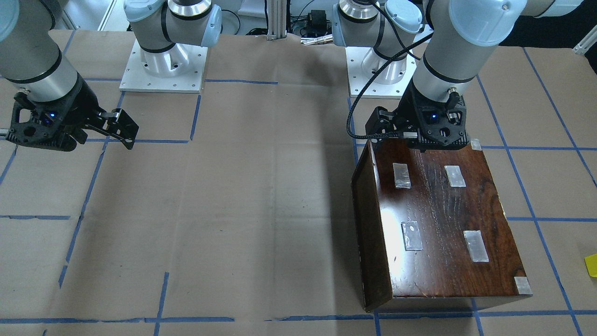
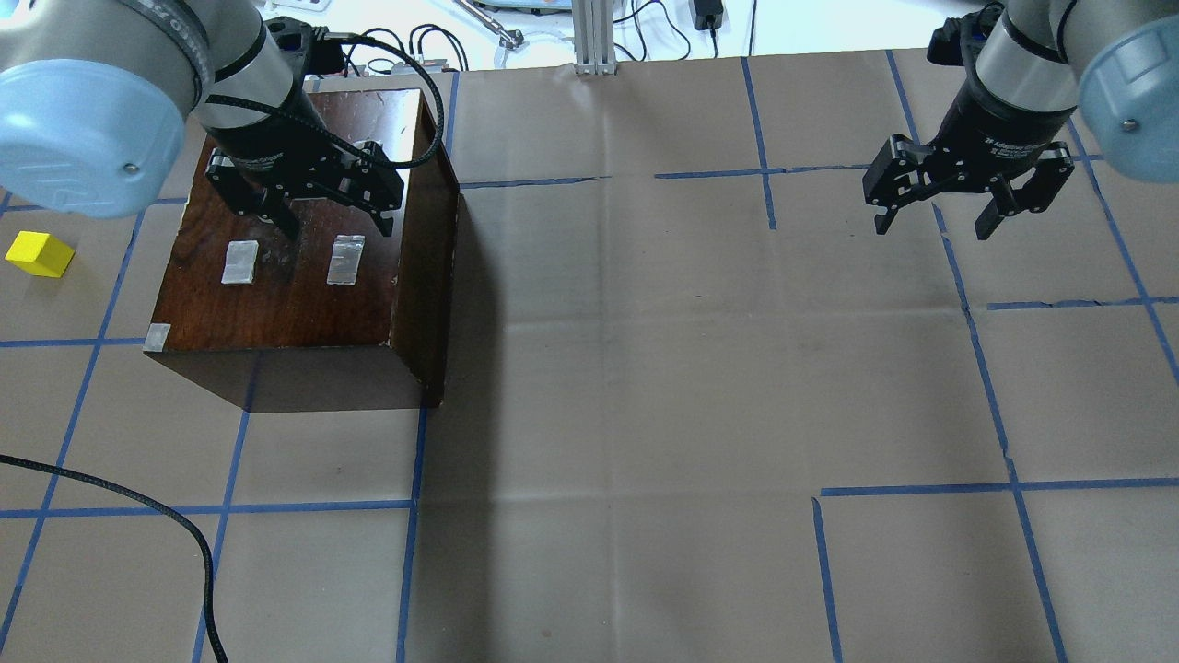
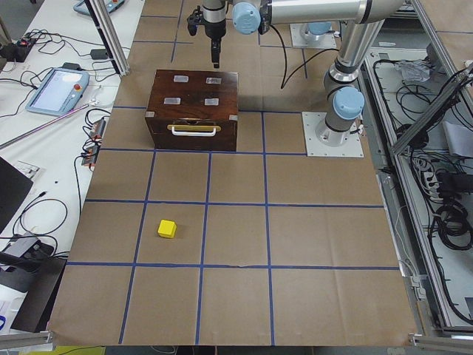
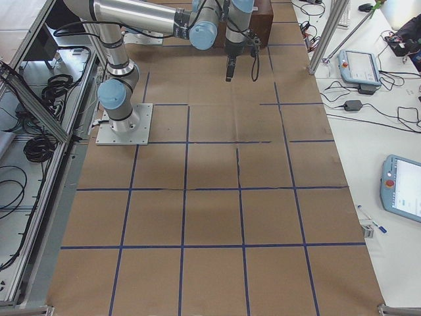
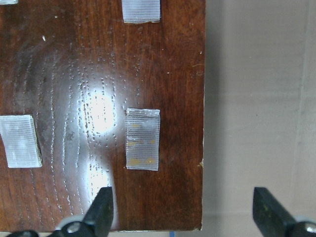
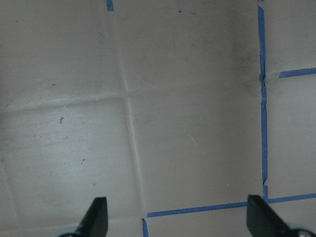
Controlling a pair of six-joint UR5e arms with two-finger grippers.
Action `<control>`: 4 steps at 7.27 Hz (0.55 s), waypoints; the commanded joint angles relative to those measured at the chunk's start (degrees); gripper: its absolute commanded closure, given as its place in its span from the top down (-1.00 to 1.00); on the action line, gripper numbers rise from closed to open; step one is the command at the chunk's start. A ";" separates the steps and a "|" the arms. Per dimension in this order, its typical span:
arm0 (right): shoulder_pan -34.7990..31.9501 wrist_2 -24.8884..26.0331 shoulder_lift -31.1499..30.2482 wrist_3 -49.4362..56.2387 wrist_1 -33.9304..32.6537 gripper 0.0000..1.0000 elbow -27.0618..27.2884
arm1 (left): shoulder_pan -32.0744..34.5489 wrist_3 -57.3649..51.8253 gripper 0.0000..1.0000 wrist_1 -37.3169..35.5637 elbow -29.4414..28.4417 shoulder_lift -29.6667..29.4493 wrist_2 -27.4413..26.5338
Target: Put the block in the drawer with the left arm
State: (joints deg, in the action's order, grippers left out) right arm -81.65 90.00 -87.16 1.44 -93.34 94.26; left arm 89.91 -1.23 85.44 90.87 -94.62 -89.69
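Observation:
The yellow block (image 2: 39, 254) lies on the paper left of the dark wooden box (image 2: 295, 276); it also shows in the exterior left view (image 3: 168, 228) and at the front-facing view's right edge (image 1: 591, 265). The drawer is shut; its front with a pale handle (image 3: 194, 130) faces the table's left end. My left gripper (image 2: 337, 228) is open and empty just above the box top, near its far edge (image 1: 419, 140). The left wrist view shows one fingertip (image 5: 101, 210) over the taped top (image 5: 74, 98), the other over paper. My right gripper (image 2: 932, 226) is open and empty over bare paper.
Brown paper with a blue tape grid (image 2: 764, 173) covers the table. A loose black cable (image 2: 138, 497) hangs at the near left. The arm base plates (image 1: 163, 70) stand at the robot's side. Tablets and cables (image 3: 55, 89) lie beyond the table's edge.

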 commanded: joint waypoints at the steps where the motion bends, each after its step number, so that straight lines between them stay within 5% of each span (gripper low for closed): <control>1: 0.00 0.00 -0.03 -0.03 0.00 1.00 0.04 | 0.00 0.00 0.98 -0.01 -0.07 0.05 -0.05; 4: 0.00 0.00 -0.03 0.06 0.00 1.00 0.04 | 0.00 0.00 0.98 -0.01 0.45 0.31 -0.05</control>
State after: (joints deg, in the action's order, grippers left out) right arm -81.65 90.00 -87.18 1.44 -93.34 94.27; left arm 89.91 -1.23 85.43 90.99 -94.59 -89.73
